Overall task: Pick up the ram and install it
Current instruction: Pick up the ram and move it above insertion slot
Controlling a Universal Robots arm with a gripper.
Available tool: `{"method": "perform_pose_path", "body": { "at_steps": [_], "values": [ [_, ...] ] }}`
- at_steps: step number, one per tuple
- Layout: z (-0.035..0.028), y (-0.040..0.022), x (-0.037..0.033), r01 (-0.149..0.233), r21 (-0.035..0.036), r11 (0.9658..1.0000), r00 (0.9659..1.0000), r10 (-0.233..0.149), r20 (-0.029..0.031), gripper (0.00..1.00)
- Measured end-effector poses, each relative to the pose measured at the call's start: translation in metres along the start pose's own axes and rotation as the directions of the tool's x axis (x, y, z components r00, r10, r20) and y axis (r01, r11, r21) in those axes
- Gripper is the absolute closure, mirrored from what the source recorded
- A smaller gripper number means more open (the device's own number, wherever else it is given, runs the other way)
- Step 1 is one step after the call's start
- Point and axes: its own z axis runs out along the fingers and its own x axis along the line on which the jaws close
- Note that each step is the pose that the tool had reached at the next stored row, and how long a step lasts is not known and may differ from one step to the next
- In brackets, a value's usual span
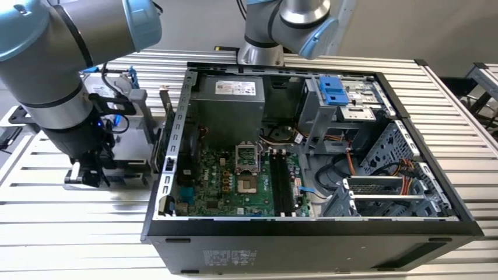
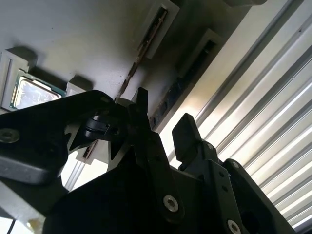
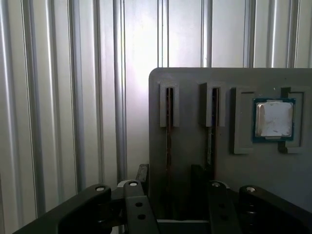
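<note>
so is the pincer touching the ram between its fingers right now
Apart. In the first wrist view the open pincer straddles the ram, with grey tray showing on either side of it.

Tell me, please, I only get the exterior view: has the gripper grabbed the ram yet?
Observer: Not yet. In the first wrist view the gripper is open, and the ram stands on edge in a slot of the gray tray, in line with the gap between its fingers.
Operator: Is there only one ram?
Observer: No, a second strip stands in the slot beside it.
Operator: Anything else on that tray?
Observer: A small square silver chip, in its own holder.
</note>
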Motion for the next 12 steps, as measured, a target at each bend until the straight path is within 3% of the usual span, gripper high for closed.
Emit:
{"method": "perform_pose_path", "body": {
  "at_steps": [12],
  "values": [
    [0.0003, -0.0001, 0.0032, 0.0, 0.0, 1.0, 1.0, 0.0, 0.0, 0.0]
  ]
}}
